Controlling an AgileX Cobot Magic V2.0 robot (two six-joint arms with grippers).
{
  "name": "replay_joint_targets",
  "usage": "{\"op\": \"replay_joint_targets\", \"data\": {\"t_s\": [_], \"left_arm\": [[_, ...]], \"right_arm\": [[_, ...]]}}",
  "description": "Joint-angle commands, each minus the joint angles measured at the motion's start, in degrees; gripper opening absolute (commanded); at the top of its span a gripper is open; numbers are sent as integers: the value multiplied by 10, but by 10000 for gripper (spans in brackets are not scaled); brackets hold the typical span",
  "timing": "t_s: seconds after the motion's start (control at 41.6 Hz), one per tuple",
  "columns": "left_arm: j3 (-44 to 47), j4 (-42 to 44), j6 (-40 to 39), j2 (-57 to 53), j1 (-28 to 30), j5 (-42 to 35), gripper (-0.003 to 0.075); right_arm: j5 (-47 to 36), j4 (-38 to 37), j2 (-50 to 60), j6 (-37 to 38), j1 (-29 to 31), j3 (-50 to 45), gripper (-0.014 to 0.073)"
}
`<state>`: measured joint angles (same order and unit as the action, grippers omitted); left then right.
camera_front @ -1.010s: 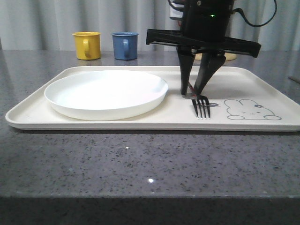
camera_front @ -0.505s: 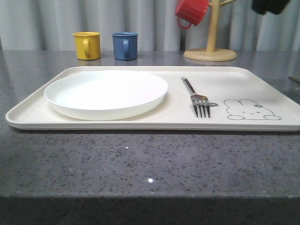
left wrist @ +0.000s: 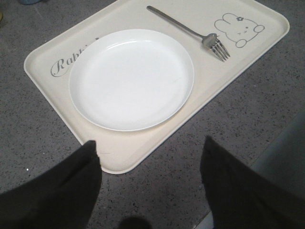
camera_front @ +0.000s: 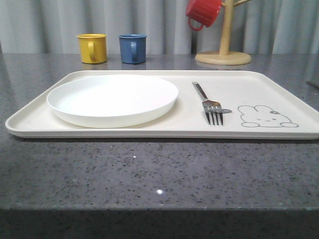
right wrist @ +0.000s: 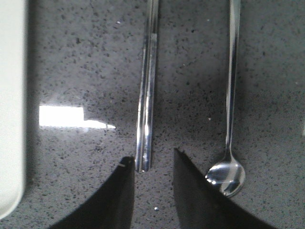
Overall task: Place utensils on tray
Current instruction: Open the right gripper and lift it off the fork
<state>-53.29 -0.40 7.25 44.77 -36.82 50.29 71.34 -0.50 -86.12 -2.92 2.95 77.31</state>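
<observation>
A speckled dark grey stone counter (camera_front: pixel 149 174) runs back to pale pleated curtains (camera_front: pixel 50 22).

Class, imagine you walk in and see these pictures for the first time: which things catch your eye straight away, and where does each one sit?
The large cream tray on the dark speckled counter stands out first, with the round white plate on its left half and a silver fork lying beside a rabbit drawing. Off the tray, on the counter, the chopsticks and spoon lie side by side, the open right gripper straddling the chopsticks' end.
</observation>
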Motion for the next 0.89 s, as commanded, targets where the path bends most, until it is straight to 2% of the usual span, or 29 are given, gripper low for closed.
{"op": "replay_joint_targets", "data": {"t_s": [0.0,0.697,0.865], "left_arm": [[-15,-3,-4,-3,-4,-39,439],[-15,-6,-4,-3,-4,-39,439],[-15,-6,-4,-3,-4,-39,439]], "right_arm": [[-9,10,-3,-32,8,10,244],[-66,20,-93,-32,8,10,243],[-71,27,-97,-32,8,10,194]]}}
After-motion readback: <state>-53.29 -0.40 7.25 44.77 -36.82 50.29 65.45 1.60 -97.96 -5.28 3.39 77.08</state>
